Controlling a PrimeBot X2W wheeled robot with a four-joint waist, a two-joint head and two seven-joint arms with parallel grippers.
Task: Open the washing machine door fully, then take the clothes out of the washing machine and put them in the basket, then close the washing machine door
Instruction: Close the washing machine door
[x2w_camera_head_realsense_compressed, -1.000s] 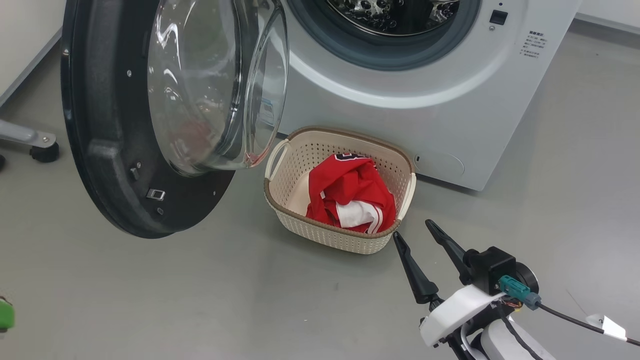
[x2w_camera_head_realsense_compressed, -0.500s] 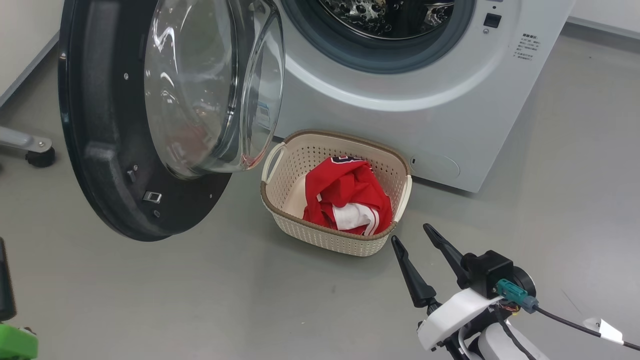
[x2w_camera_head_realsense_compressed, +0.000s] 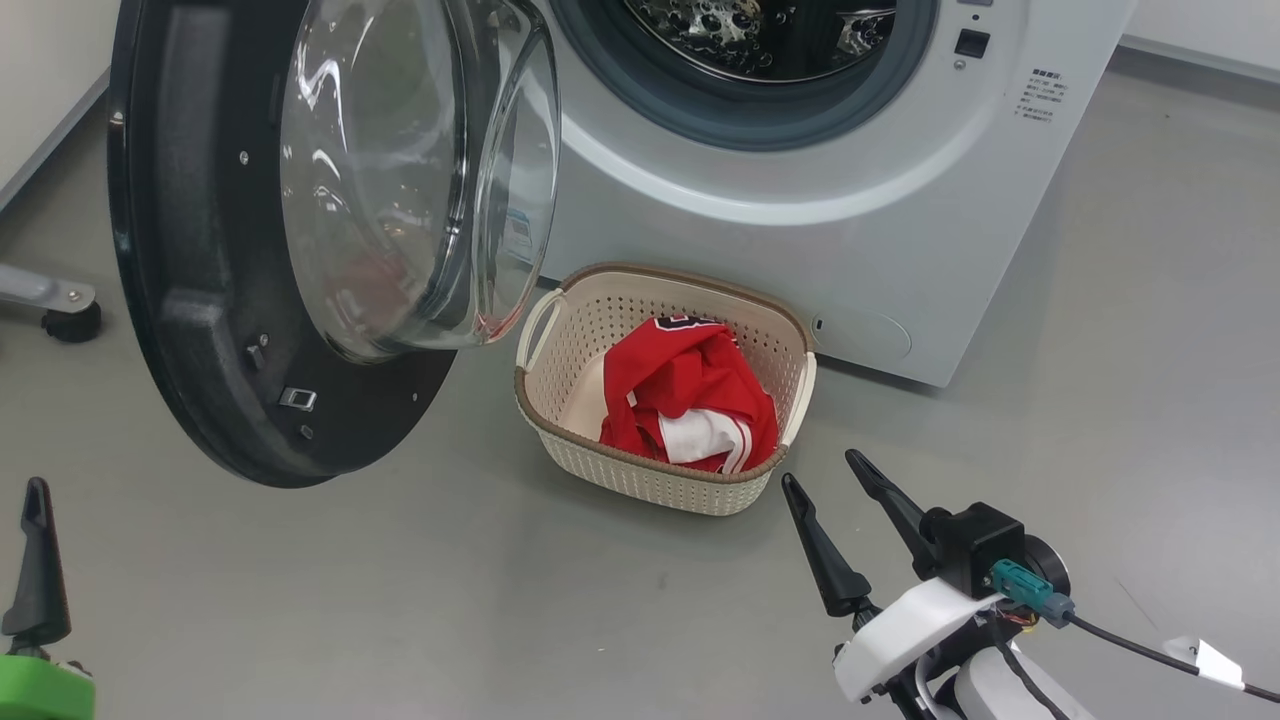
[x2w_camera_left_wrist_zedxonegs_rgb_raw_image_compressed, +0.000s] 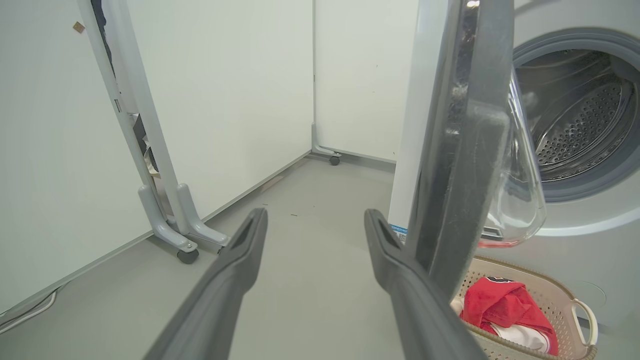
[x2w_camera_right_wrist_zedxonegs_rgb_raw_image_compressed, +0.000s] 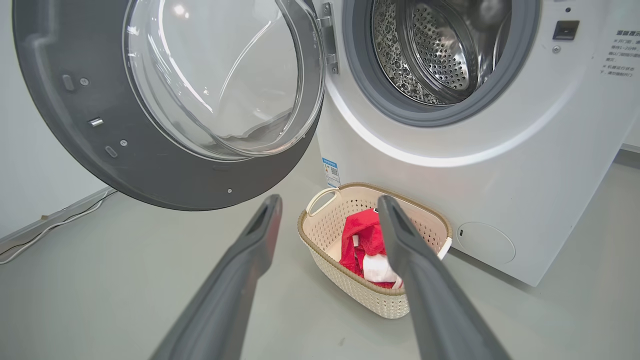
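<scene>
Clothes (x2w_camera_head_realsense_compressed: 690, 395): red garment with a white panel and striped trim, bunched in a heap inside the basket (x2w_camera_head_realsense_compressed: 650, 478), toward its right end.

Basket: cream, perforated walls, brown rim, loop handle at each end. It stands on the grey floor (x2w_camera_head_realsense_compressed: 400, 600) just in front of the washing machine (x2w_camera_head_realsense_compressed: 900, 220), below the grey-ringed drum mouth.

Washing machine door (x2w_camera_head_realsense_compressed: 190, 260): swung wide to the left, black rim, clear glass bowl bulging toward the machine. Its lower edge is near the basket's left handle, apart from it.

Right gripper (x2w_camera_head_realsense_compressed: 822, 470): low, near the basket's front right corner but not touching. Fingers point toward the basket, jaws spread, nothing between them.

Left gripper (x2w_camera_left_wrist_zedxonegs_rgb_raw_image_compressed: 315, 215): out beyond the door's outer edge, fingers spread wide and empty. One finger overlaps the door rim in the left wrist view; contact cannot be judged.
</scene>
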